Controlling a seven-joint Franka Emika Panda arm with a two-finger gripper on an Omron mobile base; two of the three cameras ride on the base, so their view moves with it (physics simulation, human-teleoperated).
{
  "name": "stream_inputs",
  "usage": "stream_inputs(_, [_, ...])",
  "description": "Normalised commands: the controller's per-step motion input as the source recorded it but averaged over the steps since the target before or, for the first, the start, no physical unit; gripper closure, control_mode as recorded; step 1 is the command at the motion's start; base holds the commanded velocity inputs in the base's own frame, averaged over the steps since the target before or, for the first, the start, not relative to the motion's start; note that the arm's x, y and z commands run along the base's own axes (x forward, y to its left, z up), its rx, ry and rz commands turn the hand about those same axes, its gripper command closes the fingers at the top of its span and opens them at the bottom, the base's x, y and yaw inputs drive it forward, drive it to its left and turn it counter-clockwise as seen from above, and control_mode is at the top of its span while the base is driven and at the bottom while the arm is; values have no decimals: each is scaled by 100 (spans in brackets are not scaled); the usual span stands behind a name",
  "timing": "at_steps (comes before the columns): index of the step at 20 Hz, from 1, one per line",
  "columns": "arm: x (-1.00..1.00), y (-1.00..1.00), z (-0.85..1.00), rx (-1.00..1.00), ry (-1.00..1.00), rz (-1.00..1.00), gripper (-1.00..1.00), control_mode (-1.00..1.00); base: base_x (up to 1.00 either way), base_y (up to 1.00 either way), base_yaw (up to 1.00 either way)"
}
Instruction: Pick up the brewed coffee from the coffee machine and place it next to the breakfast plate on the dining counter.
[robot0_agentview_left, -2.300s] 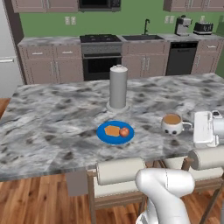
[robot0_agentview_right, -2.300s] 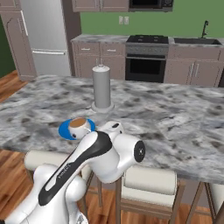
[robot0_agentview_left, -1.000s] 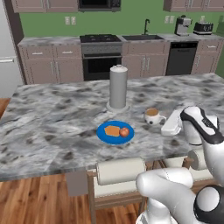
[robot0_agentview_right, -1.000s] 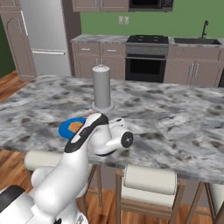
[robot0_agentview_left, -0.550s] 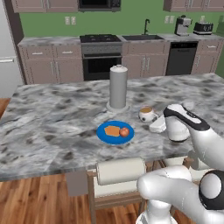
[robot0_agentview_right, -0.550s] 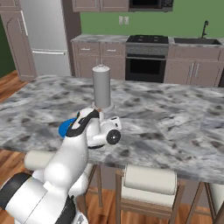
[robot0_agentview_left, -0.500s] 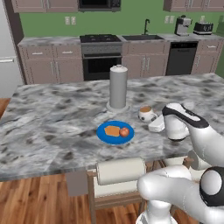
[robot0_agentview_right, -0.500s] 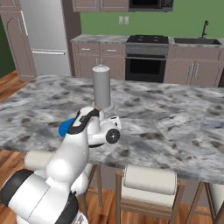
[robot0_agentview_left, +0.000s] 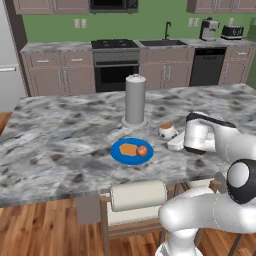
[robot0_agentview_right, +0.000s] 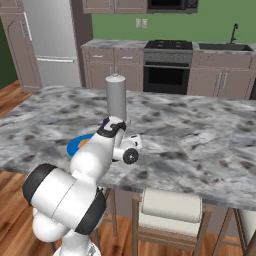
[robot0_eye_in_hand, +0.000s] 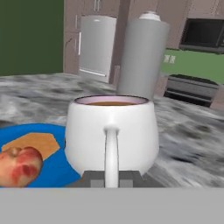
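Note:
The white mug of brown coffee stands low over the marbled dining counter, just right of the blue breakfast plate. My gripper reaches it from the right and is shut on its handle. In the hand view the mug is close up, its handle between my fingertips. To its left are the plate, the toast and the red-orange fruit. The coffee machine is on the far back counter. My arm hides the mug in the right base view.
A tall grey paper-towel roll stands just behind the plate and mug. Cushioned stools are tucked under the counter's near edge. A toaster sits beside the coffee machine. The plate's edge peeks out left of my arm.
Over two seconds my gripper carried the mug leftward across the counter toward the plate. In the last half second it has barely moved.

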Motion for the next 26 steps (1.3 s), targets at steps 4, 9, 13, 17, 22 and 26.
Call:
stream_inputs(4, [12, -24, -28, 0, 0, 1, 100, -100, 0, 0, 0])
stream_inputs(9, [10, -10, -17, 0, 5, 4, 100, -100, 0, 0, 0])
stream_inputs(13, [18, -1, -11, 0, 10, 5, 100, -100, 0, 0, 0])
stream_inputs(17, [31, -13, -1, 0, 14, 4, 100, -100, 0, 0, 0])
stream_inputs(22, [48, -15, -4, 0, 17, 2, 100, -100, 0, 0, 0])
stream_inputs(26, [54, -10, -18, 0, 16, 2, 100, -100, 0, 0, 0])
